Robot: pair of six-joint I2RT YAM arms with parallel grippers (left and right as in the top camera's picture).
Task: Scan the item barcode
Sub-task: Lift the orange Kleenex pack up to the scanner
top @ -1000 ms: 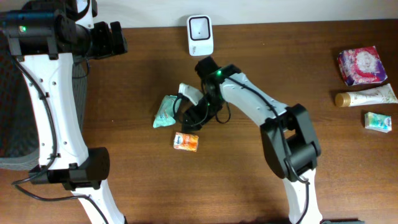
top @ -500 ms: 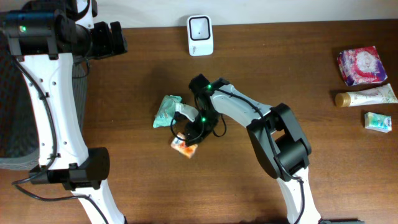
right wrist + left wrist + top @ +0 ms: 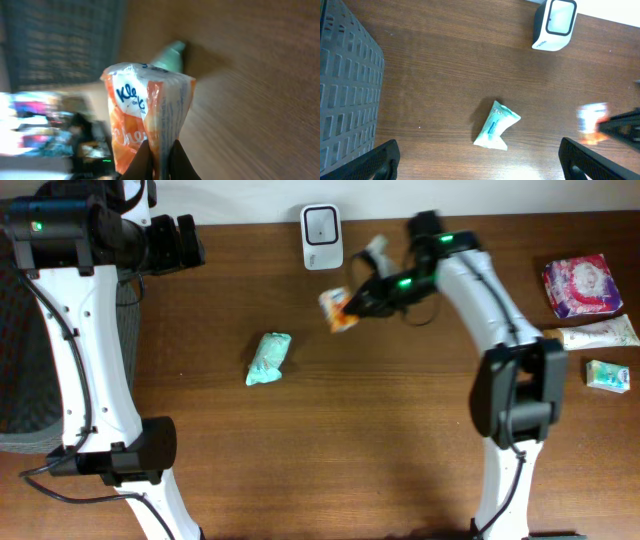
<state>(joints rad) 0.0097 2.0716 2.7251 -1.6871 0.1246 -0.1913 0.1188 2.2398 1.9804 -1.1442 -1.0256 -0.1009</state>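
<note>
step: presenting item | right fingers clamped on orange tissue pack, just in front of scanner | left fingers apart, idle | next: likely turn barcode toward scanner

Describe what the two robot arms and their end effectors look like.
The left arm and right arm have white shell links joined by black joint housings, thin black cables running alongside, and small green lights on the dark housings. The left end effector and right end effector are black.
</note>
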